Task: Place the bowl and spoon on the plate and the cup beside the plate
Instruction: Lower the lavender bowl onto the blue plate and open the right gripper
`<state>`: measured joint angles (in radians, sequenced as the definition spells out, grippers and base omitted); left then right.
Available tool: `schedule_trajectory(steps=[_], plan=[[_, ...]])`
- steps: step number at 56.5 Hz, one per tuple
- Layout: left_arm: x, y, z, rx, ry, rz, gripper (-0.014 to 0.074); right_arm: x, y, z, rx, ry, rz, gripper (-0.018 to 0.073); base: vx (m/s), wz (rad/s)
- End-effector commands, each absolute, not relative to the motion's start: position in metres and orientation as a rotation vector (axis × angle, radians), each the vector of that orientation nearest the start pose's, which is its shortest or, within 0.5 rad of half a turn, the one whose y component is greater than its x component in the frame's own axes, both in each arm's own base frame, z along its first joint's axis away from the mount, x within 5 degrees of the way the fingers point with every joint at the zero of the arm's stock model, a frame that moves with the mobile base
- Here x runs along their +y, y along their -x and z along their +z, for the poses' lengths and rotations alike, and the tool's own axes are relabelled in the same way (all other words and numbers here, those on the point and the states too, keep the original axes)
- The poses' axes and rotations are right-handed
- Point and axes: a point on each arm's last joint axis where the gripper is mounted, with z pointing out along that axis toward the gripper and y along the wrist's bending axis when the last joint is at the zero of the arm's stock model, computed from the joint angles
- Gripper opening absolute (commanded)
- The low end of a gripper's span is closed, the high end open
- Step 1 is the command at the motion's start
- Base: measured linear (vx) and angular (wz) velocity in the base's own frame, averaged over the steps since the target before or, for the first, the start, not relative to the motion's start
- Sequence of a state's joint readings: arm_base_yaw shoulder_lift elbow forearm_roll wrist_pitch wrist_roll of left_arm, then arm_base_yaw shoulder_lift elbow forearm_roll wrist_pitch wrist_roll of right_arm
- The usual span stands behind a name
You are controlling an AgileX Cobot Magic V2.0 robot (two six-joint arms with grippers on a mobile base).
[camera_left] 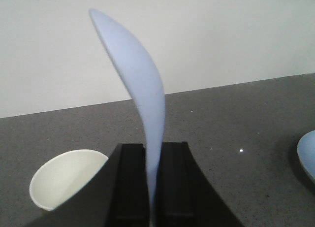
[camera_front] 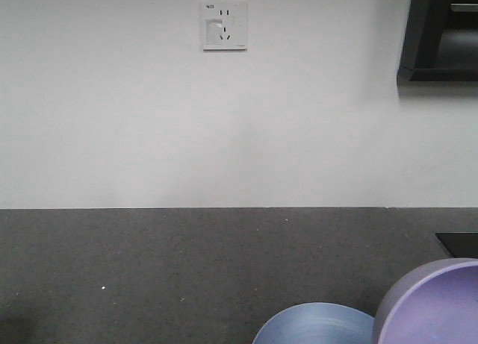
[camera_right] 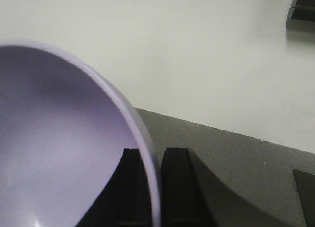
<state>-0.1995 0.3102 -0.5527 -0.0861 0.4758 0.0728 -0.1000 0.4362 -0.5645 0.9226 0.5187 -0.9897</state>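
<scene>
While left gripper [camera_left: 153, 155] pinches spoon [camera_left: 142, 84] (upright), right gripper [camera_right: 153, 160] clamps bowl [camera_right: 59, 138]

Lavender round bowl [camera_right: 59, 138] tilted on edge; pale short-handled spoon [camera_left: 142, 89] upright, scoop up.
Pale blue round plate [camera_front: 314, 325] just beside bowl; cream-lined cup [camera_left: 64, 180] near spoon.

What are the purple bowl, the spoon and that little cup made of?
The bowl looks like plastic or melamine: smooth, matte with a faint sheen, and a thin rim. The spoon is probably plastic too: thin, plain, slightly glossy. The cup looks like paper, with a dull cream inside and a thin wall, though thin plastic is possible.
</scene>
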Motion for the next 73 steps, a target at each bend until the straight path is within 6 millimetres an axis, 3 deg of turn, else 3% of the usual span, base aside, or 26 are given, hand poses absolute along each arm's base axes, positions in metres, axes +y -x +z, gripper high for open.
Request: schedule_trajectory(steps=[1, 63, 73], plan=[[-0.016, -0.062, 0.35, 1.606, -0.181, -0.199, -0.0006, 0.025, -0.087, 0.356, 1.586, 0.28, 0.157, -0.0009, 0.0, 0.0], [-0.016, -0.062, 0.35, 1.607, -0.181, -0.199, -0.0006, 0.024, -0.087, 0.358, 1.567, 0.243, 0.181, -0.0009, 0.0, 0.0], [-0.016, -0.062, 0.351, 1.589, -0.177, -0.199, -0.0006, 0.026, -0.099, 0.353, 1.632, 0.228, 0.247, -0.0009, 0.0, 0.0]])
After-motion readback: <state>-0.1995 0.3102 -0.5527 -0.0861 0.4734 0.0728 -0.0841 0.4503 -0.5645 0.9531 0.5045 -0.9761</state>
